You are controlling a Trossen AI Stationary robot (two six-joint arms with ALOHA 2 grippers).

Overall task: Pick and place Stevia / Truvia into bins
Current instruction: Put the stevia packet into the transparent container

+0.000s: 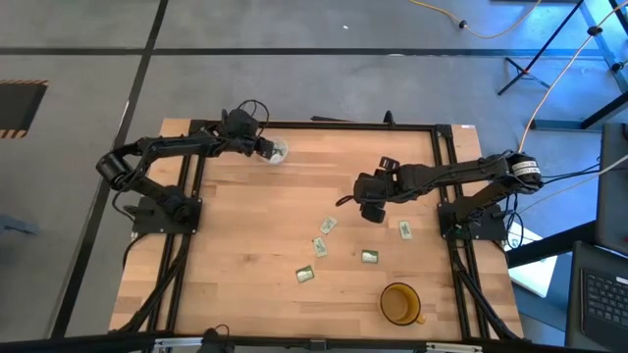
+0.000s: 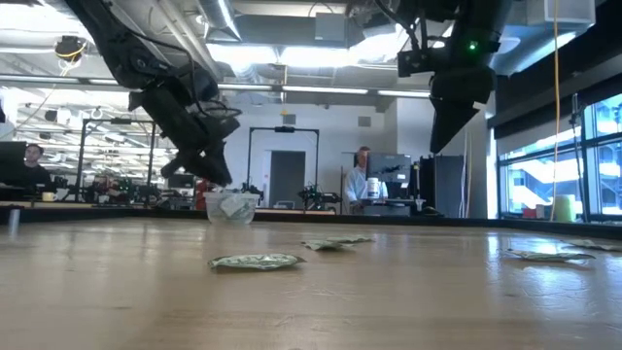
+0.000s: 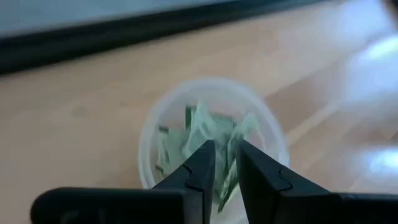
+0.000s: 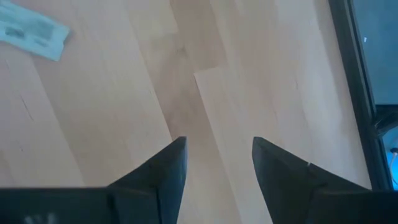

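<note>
The Stevia sachets (image 1: 324, 245) are in two groups. Several green and white ones already lie crumpled inside the small clear cup (image 1: 278, 151), which stands near the far edge of the table (image 1: 245, 255), at about eleven o'clock from the table's centre. Five more lie flat on the wood near the centre and between three and seven o'clock from it: one at (image 1: 328, 226), one at (image 1: 404, 229), one at (image 1: 370, 257) and one at (image 1: 305, 276), besides the first.

The left gripper (image 1: 265, 147) hangs directly over the cup's mouth. In its wrist view the two dark fingers (image 3: 199, 168) stand a little apart, with only a narrow gap, and a sachet (image 3: 227, 180) shows in that gap and below it. I cannot tell if the fingers grip it or have let it go. My judgement is that the release step is in hand: one sachet is being dropped into the cup.

The right gripper (image 1: 371, 208) is above the bare wood, a little at two o'clock from the centre, with its jaws wide apart and nothing between them. One sachet (image 4: 31, 31) lies near it in its wrist view.

An amber cup (image 1: 399, 303) stands at five o'clock, near the front edge, and takes no part.

The next move probably calls for the left arm to open fully and rise clear of the rim, so as not to tip the light cup. Then one arm must come down flat on a loose sachet.
</note>
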